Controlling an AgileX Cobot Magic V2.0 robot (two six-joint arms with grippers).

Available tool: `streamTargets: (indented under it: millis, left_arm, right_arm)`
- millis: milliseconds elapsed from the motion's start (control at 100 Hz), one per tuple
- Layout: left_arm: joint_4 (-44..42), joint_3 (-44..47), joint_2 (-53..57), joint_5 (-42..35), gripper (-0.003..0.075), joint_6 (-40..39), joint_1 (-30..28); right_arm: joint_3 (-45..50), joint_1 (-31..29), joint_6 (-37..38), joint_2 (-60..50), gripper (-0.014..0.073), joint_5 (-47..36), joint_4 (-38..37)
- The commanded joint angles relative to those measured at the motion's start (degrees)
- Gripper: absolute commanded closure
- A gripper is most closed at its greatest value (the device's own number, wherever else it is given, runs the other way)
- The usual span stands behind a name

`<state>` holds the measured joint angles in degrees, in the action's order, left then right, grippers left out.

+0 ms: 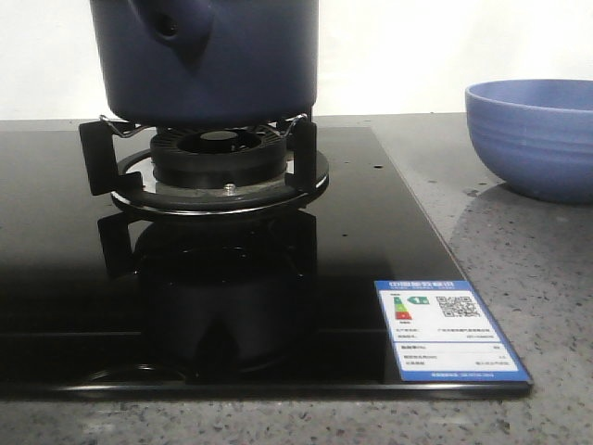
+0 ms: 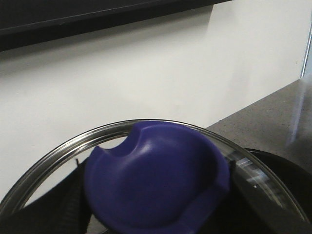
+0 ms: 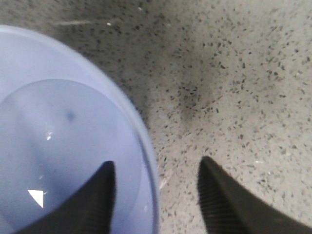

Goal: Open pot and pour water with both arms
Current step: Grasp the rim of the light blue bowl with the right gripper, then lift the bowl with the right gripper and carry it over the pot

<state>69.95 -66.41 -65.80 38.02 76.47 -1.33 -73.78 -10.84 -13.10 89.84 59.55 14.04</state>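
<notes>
While the navy-blue pot (image 1: 208, 57) sits on the black burner stand (image 1: 215, 158) of the glass cooktop (image 1: 83, 278), its handle stub with a hole faces the front camera. Light blue ribbed bowl (image 1: 533, 137) rests on the speckled grey bench (image 1: 519, 250), well right of the stove. Energy label sticker (image 1: 449, 329) on the cooktop's near right corner. Right end effector (image 3: 156, 195) hangs over the bowl's rim, fingers (image 3: 95, 200) spread, one inside the bowl, one outside, gripping nothing. Left wrist view: glass lid (image 2: 44, 165) with blue knob (image 2: 156, 180) fills the frame, tilted up off the bench; left end effector's fingers hidden, cannot tell their state.
</notes>
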Motion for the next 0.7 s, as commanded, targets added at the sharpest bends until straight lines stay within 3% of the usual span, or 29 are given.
streamTargets:
  millis: [0,160,460,690]
  left_arm:
    - [3.74,-2.18,1.71,-2.71,0.0363,-0.5,0.0]
    - [3.74,-2.18,1.71,-3.02,0.0363,-0.5,0.0]
    - [3.74,-2.18,1.16,-4.73,0.0363,-1.02,-0.14]
    - [3.74,-2.18,-0.96,-5.31,0.0363,-1.8,-0.14]
  right_arm:
    - [-1.85,-0.33,-0.02,-1.14,0.038,-1.5,0.23]
    - [-1.93,-0.33,-0.02,-0.87,0.0663,-1.58,0.23]
    - [-8.49,0.34,-0.02,-0.87,0.0654,3.46,5.02]
    - [-19.23,5.32,3.37,-0.79,0.0654,9.47,5.42]
